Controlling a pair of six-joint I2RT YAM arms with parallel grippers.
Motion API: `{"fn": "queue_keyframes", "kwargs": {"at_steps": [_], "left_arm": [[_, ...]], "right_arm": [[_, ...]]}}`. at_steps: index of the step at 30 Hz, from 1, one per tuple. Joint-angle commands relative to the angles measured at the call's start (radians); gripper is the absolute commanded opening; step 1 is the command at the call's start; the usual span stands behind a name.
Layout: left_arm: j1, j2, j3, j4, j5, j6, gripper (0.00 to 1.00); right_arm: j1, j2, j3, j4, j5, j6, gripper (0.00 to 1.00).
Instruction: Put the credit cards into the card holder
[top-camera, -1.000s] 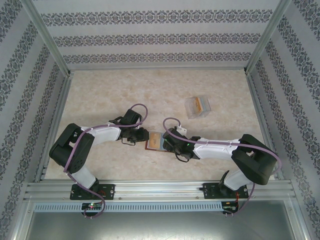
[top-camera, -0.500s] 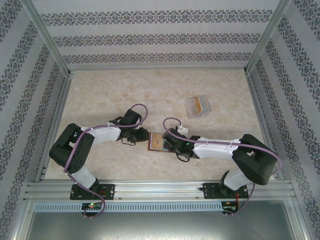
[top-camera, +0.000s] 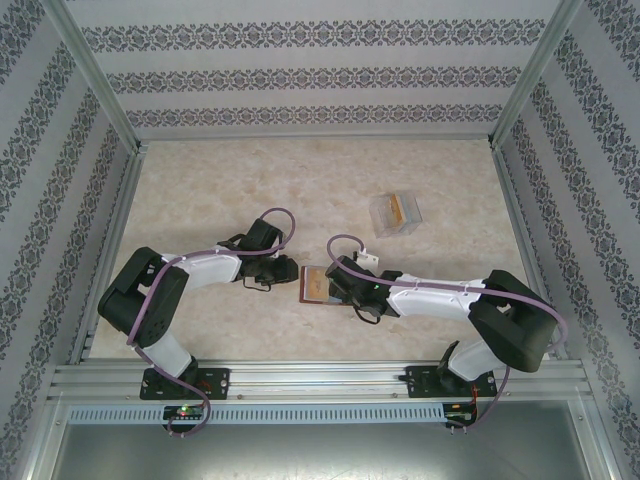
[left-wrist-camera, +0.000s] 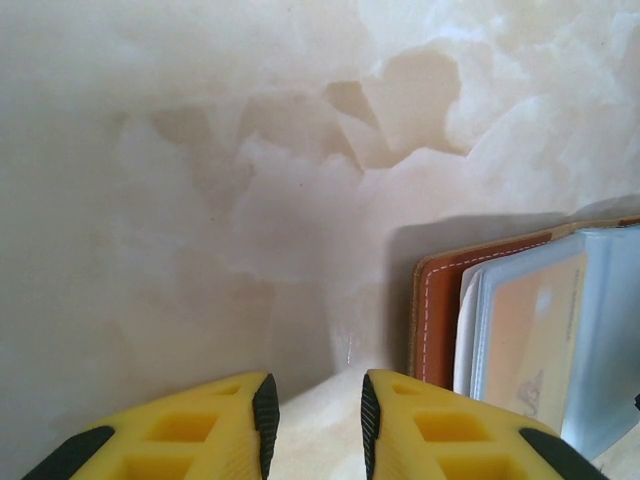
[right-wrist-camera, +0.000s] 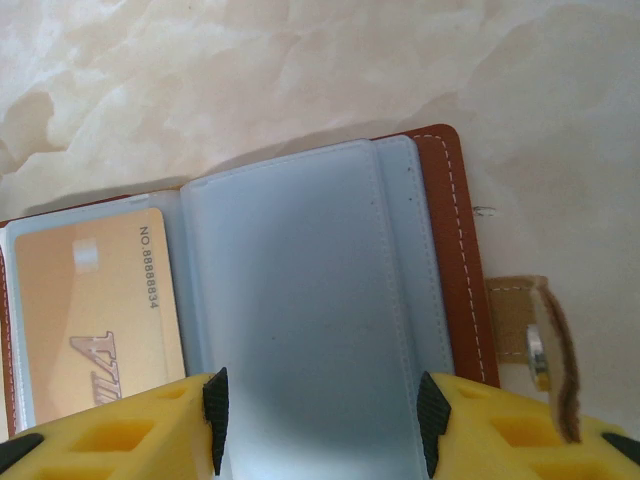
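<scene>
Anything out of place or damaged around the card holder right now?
Nothing stands out. The card holder lies open on the table, with an orange card sitting straight in one sleeve. Its snap strap curls up at one edge, which looks normal. The clear box stands apart.

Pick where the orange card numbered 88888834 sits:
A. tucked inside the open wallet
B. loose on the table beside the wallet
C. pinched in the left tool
A: the right wrist view shows the orange card lying under clear plastic inside the open card holder.
</scene>
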Motion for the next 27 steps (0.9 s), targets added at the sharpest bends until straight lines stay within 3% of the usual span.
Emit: {"fn": "queue_keyframes", "kwargs": {"at_steps": [1,14,19,27], "left_arm": [[-0.034,0.059,-0.040,0.039,0.062,-0.015,0.32],[-0.033,0.065,-0.035,0.044,0.068,-0.018,0.32],[-0.033,0.065,-0.036,0.043,0.071,-0.017,0.32],[-0.034,0.060,-0.039,0.046,0.070,-0.017,0.32]], "right_arm": [[0.013,-0.012,0.012,-0.025,0.032,0.003,0.56],[0.013,0.017,-0.004,0.017,0.002,0.023,0.52],[0.013,0.017,-0.001,0.000,0.008,0.032,0.57],[0.013,0.007,-0.012,-0.005,0.014,0.047,0.56]]}}
